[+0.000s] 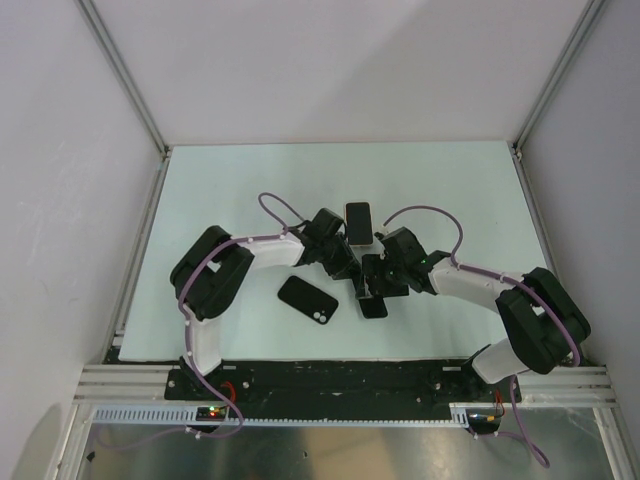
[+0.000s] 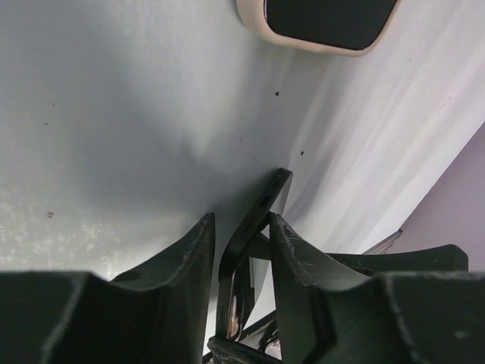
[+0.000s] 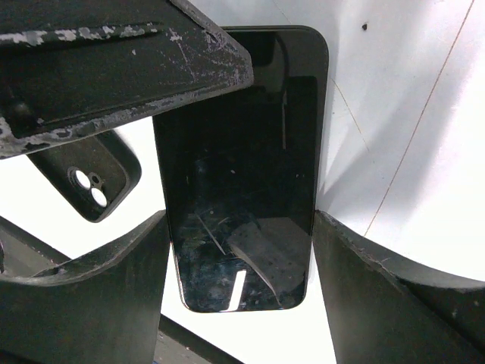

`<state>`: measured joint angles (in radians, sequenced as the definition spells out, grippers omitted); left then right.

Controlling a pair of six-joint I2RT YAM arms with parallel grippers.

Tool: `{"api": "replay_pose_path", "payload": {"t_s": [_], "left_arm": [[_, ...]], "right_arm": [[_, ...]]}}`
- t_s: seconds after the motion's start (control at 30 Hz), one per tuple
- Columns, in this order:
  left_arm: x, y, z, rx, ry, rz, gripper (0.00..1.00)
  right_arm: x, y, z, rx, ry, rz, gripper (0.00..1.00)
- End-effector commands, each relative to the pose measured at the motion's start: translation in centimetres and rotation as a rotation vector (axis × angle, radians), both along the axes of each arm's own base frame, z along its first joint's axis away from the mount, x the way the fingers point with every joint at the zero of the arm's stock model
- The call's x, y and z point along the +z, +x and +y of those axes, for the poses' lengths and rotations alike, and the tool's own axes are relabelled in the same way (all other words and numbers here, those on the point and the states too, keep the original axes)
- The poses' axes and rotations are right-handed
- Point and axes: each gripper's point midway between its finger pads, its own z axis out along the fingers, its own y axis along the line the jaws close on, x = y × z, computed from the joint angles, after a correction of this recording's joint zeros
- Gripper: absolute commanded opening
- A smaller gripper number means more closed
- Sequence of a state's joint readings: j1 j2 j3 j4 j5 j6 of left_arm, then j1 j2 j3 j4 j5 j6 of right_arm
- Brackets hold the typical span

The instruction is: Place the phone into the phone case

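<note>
Your right claw [image 3: 241, 227] holds the phone [image 3: 242, 152] across its width, one finger against each long side and the screen facing the wrist camera. That leaves the short end free for the other arm. Your left claw [image 2: 241, 218] straddles the same phone edge-on. Its fingers stand narrow and one seems to touch the glass, but from this angle I cannot tell whether it grips yet. This two-arm hold looks meant to steady the phone so its back can go down into the case. The case [image 1: 307, 300] lies flat on the table [image 1: 450, 190], just left of the claws and untouched. A cream-rimmed slab [image 1: 358, 222] lies just beyond them; leave it alone.
</note>
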<state>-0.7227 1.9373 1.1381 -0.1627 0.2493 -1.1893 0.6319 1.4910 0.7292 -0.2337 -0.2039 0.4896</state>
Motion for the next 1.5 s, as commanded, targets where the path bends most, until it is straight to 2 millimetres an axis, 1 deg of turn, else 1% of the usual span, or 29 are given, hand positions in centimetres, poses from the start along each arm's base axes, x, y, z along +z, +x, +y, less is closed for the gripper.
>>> {"api": "replay_pose_path", "payload": {"t_s": [0.0, 0.13, 0.2, 0.3, 0.37, 0.5, 0.57, 0.8, 0.87, 0.9, 0.93, 0.97, 1.1, 1.23, 1.47], "left_arm": [[0.4, -0.4, -1.0, -0.019, -0.028, 0.009, 0.37], [0.2, -0.9, -1.1, -0.028, -0.025, 0.017, 0.27], [0.1, -1.2, -1.2, -0.032, -0.026, 0.020, 0.20], [0.2, -1.4, -1.7, -0.041, -0.041, 0.022, 0.05], [0.3, -1.5, -1.9, -0.044, -0.054, 0.021, 0.01], [0.8, -1.6, -2.1, -0.042, -0.088, 0.002, 0.00], [1.0, -1.6, -2.2, -0.045, -0.105, -0.009, 0.00], [1.5, -1.5, -2.8, -0.048, -0.167, -0.032, 0.00], [1.6, -1.5, -2.9, -0.044, -0.181, -0.035, 0.00], [1.6, -1.5, -2.9, -0.041, -0.185, -0.035, 0.00], [1.6, -1.5, -2.9, -0.040, -0.187, -0.036, 0.00], [1.5, -1.5, -2.9, -0.039, -0.189, -0.036, 0.00], [1.0, -1.7, -2.8, -0.039, -0.191, -0.026, 0.00], [1.2, -1.7, -2.8, -0.041, -0.198, -0.039, 0.00], [2.5, -0.8, -2.5, -0.047, -0.234, -0.104, 0.00]], "right_arm": [[-4.1, -4.5, -2.8, -0.001, -0.128, 0.182, 0.49], [-4.0, -4.3, -3.0, -0.008, -0.135, 0.170, 0.50], [-4.1, -4.2, -3.1, -0.012, -0.146, 0.165, 0.51], [-4.1, -4.1, -3.0, -0.018, -0.149, 0.156, 0.55], [-4.0, -3.9, -2.9, -0.024, -0.146, 0.143, 0.60], [-3.4, -3.5, -2.4, -0.032, -0.132, 0.110, 0.71], [-3.1, -3.3, -2.3, -0.033, -0.129, 0.096, 0.74], [-2.9, -3.1, -2.5, -0.042, -0.140, 0.072, 0.82], [-2.7, -3.1, -2.1, -0.031, -0.124, 0.073, 0.89], [-2.6, -3.2, -1.9, -0.024, -0.113, 0.073, 0.91], [-2.4, -3.2, -1.7, -0.019, -0.100, 0.069, 0.95], [-2.3, -3.1, -1.6, -0.016, -0.092, 0.066, 0.97], [-1.3, -2.8, -1.4, -0.021, -0.067, 0.040, 0.99], [0.6, -2.4, -1.6, -0.038, -0.035, 0.002, 0.99], [5.4, -1.1, -3.1, -0.116, 0.050, -0.115, 1.00]]}}
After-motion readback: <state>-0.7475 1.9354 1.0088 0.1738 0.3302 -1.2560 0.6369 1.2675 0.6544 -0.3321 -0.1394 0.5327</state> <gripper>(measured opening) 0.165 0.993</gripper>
